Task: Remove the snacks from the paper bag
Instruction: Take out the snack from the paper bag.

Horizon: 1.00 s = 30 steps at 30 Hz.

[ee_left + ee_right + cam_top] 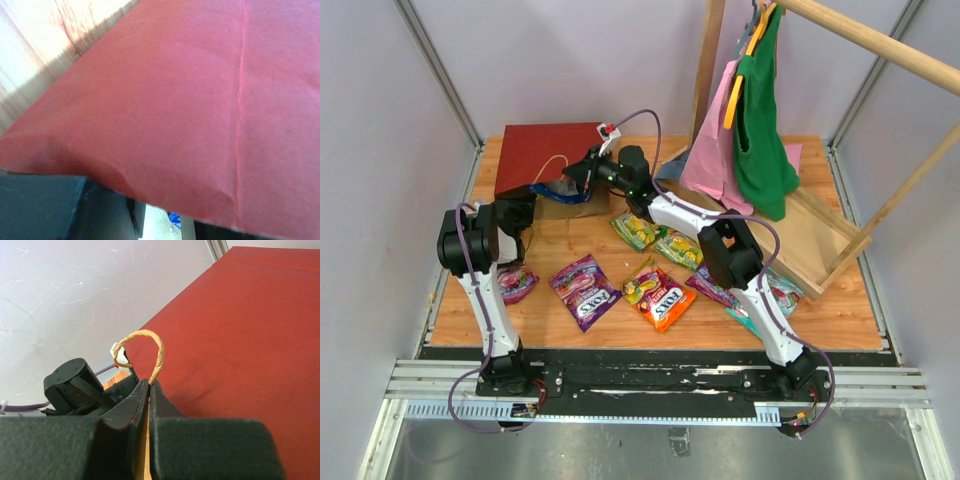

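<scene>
Right gripper [149, 386]: closest to us in the right wrist view, with its jaws pressed together on the twine handle [150, 342], which loops up out of the pinch.
Paper bag [548, 150]: we see it lying on its side at the far left of the table [550, 245], red face up and mouth turned toward the arms. The brown inside shows as a broad patch at the mouth.
Bag contents: we cannot see deep into the bag. One blue packet [558, 188] pokes out at the mouth, partly covered.
Left gripper [523, 214]: sits at the bag's near left corner. Red paper fills its own camera, both dark fingers show below, and the jaws stand partly open.
Snacks on the table: we count a purple packet [585, 290], an orange packet [662, 300] and two green packets [635, 230] lying loose near the middle.
Half-hidden packets: a pink packet [517, 283] lies partly under the left arm. Teal packets [782, 293] are tucked behind the right arm, and we cannot count them.
Far right: pink and green clothes [760, 150] hang over a wooden frame [820, 245], cut off at the top edge.
</scene>
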Each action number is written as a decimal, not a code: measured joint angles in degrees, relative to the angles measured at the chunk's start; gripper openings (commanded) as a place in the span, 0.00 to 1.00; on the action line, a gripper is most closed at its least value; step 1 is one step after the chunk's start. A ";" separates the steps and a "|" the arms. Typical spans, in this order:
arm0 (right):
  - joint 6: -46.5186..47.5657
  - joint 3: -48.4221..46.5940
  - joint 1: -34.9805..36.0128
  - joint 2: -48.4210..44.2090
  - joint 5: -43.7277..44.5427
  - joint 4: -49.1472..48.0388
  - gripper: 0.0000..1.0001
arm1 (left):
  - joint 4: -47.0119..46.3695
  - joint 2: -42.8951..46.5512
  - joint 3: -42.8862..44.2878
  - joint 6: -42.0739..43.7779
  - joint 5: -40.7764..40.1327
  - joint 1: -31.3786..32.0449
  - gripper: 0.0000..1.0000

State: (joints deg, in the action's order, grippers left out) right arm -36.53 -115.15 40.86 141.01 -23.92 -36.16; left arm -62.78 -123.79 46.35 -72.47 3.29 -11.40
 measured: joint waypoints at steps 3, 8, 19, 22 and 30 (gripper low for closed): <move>-0.02 0.00 0.00 0.00 0.00 0.00 0.01 | 2.19 -0.04 1.64 0.04 -0.44 0.00 0.33; -0.04 0.02 0.00 0.00 0.00 -0.02 0.01 | 6.01 0.26 3.67 0.37 -1.20 0.02 0.35; -0.87 0.00 0.00 0.00 0.00 -0.02 0.01 | 14.62 -1.27 11.63 1.22 -1.05 0.63 0.35; -0.90 0.00 0.00 0.00 0.00 -0.02 0.01 | 16.31 -2.12 13.92 1.62 -1.05 1.27 0.35; -0.96 0.00 0.00 0.00 0.00 -0.04 0.01 | 18.25 -3.96 17.53 1.62 -0.59 1.88 0.26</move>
State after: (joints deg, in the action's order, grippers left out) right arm -37.50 -115.15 40.86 141.01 -23.92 -36.21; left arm -44.53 -127.74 63.88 -70.85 2.70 -9.52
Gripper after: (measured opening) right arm 0.022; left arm 0.327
